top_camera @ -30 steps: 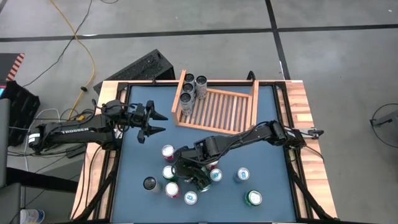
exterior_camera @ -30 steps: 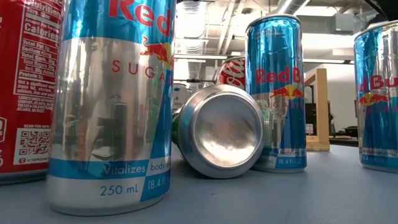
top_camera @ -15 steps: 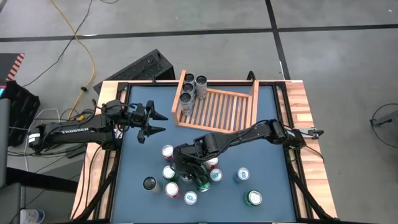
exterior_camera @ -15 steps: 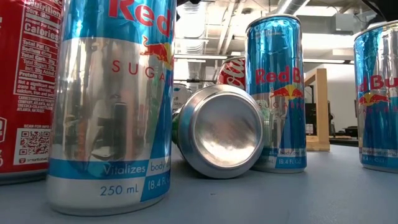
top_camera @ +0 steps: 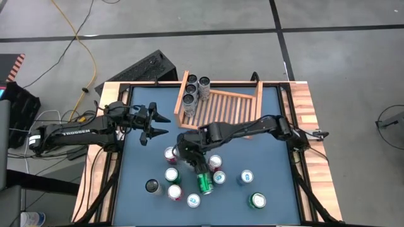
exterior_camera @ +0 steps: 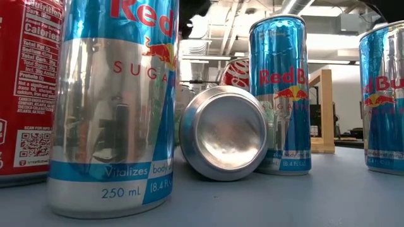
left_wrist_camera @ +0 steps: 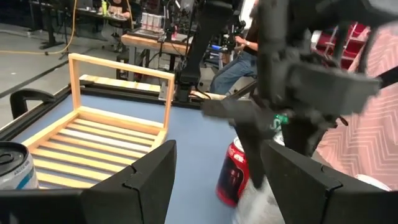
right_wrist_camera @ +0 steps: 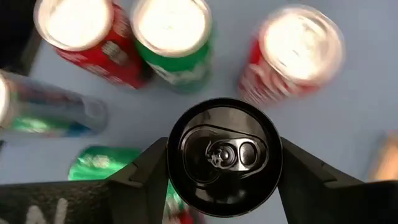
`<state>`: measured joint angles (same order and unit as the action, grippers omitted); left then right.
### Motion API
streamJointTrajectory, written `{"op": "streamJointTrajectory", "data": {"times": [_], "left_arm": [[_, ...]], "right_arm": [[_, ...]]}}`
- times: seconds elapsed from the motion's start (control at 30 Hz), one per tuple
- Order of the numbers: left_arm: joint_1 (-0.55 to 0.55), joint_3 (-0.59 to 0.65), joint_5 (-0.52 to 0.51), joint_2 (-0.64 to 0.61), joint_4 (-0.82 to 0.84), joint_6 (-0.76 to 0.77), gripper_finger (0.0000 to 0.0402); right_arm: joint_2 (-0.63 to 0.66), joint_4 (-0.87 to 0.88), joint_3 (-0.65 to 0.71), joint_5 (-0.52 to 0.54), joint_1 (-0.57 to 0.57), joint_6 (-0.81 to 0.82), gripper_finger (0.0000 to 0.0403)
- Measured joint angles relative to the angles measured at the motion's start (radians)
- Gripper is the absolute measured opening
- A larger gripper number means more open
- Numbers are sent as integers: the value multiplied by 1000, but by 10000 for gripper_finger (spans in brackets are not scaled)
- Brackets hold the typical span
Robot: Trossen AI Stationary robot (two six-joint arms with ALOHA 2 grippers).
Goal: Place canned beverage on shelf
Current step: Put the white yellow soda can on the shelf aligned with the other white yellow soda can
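My right gripper (top_camera: 189, 154) hangs over the cluster of cans mid-table, shut on a black can (right_wrist_camera: 224, 152) that the hand hides in the high view. Under and around it stand red (top_camera: 170, 153), green (top_camera: 172, 174) and blue (top_camera: 219, 177) cans. A green can (top_camera: 205, 183) lies on its side among them. The wooden shelf (top_camera: 230, 110) rests on the table's far middle, with several cans (top_camera: 189, 94) upright in its left end. At the table's left, my left gripper (top_camera: 153, 124) stands open and holds nothing. My right gripper pinches the black can between its two fingers (right_wrist_camera: 146, 171), one on each side of the can's wall just under the top rim (right_wrist_camera: 177, 163). The fingers come from above, slanting down. The can stands upright in the hold, lifted off the table.
A black can (top_camera: 151, 186), a red one (top_camera: 175, 192) and a blue one (top_camera: 193, 200) stand near the front edge, with a blue (top_camera: 246, 177) and a green can (top_camera: 257, 200) to the right. Bare blue table (top_camera: 271, 157) lies between cluster and shelf. People sit beyond the table (left_wrist_camera: 242, 56).
My right gripper has gone from over the near part of the cluster toward the table's far edge and the shelf, rising a little and rolling its wrist. The green can lying on its side, partly under the hand before, now shows all but its far end.
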<state>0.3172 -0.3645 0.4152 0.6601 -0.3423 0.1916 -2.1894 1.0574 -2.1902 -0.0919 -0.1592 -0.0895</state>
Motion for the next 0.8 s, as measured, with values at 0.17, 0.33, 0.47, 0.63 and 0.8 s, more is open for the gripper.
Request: {"op": "streamJointTrajectory", "data": {"times": [0.17, 0.33, 0.47, 0.63, 0.8], "left_arm": [[0, 0, -1, 0, 11, -12, 224], [0, 0, -6, 0, 14, -12, 224], [0, 0, -10, 0, 15, -12, 224], [0, 0, -10, 0, 16, -12, 224], [0, 0, -10, 0, 17, -12, 224]], "right_arm": [[41, 59, 0, 103, 16, 65, 230], [71, 112, -1, 239, 37, 135, 230], [91, 133, -1, 325, 75, 246, 230], [95, 208, -2, 433, 143, 351, 230], [97, 211, -2, 428, 205, 297, 230]]}}
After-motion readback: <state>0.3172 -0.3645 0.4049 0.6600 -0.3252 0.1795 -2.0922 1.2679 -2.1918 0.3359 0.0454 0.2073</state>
